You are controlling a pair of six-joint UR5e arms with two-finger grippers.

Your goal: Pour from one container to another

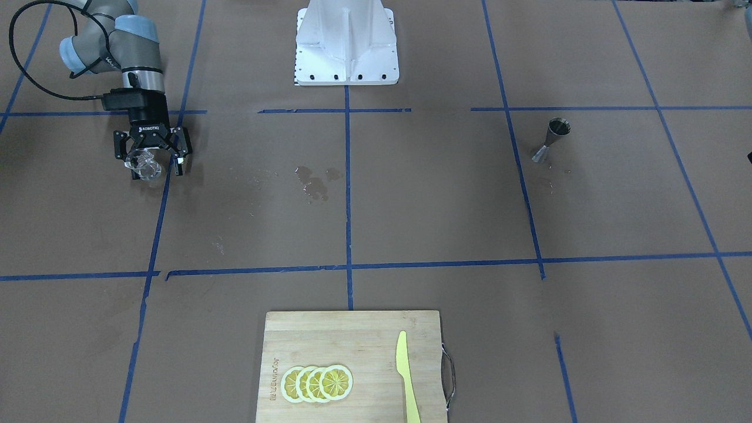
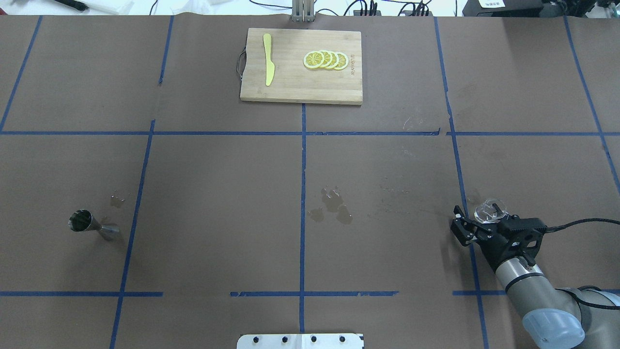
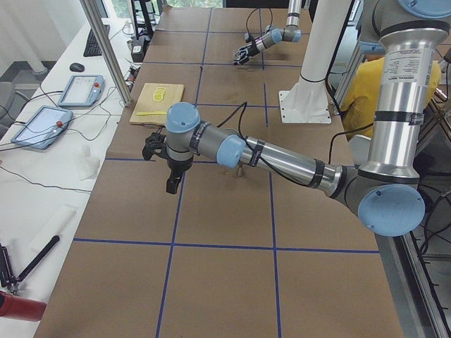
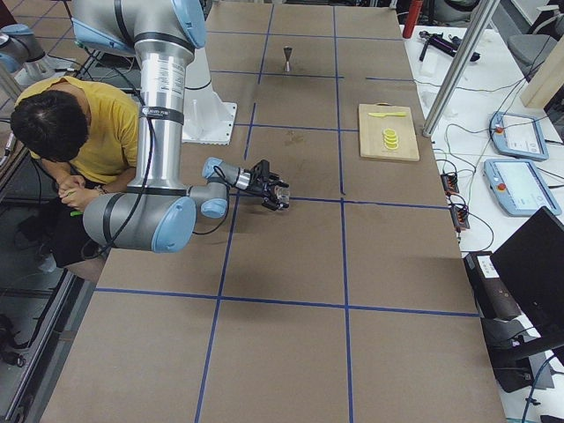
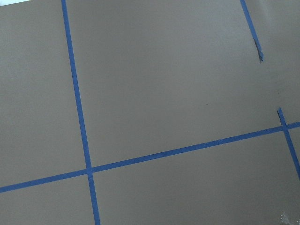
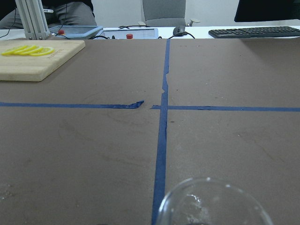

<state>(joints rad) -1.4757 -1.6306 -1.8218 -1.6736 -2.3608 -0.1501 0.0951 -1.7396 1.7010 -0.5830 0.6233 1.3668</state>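
Note:
The clear glass cup (image 1: 144, 164) sits at the table's right side, between the fingers of my right gripper (image 1: 151, 155). The fingers (image 1: 181, 160) stand wider than the cup, which lies closer to one of them, so the gripper is open. From above, the cup (image 2: 490, 211) shows just ahead of the right gripper (image 2: 477, 219). Its rim (image 6: 212, 202) fills the bottom of the right wrist view. The steel jigger (image 2: 92, 226) stands upright far off on the left side, also visible as the jigger (image 1: 550, 141). My left gripper (image 3: 179, 178) shows only in the exterior left view, where I cannot tell its state.
A wooden cutting board (image 2: 295, 89) with lemon slices (image 2: 325, 59) and a yellow knife (image 2: 268, 65) lies at the far edge. Wet patches (image 2: 333, 207) mark the table's middle. The white robot base (image 1: 346, 44) is at the near edge. A person in yellow (image 4: 84, 132) sits beside it.

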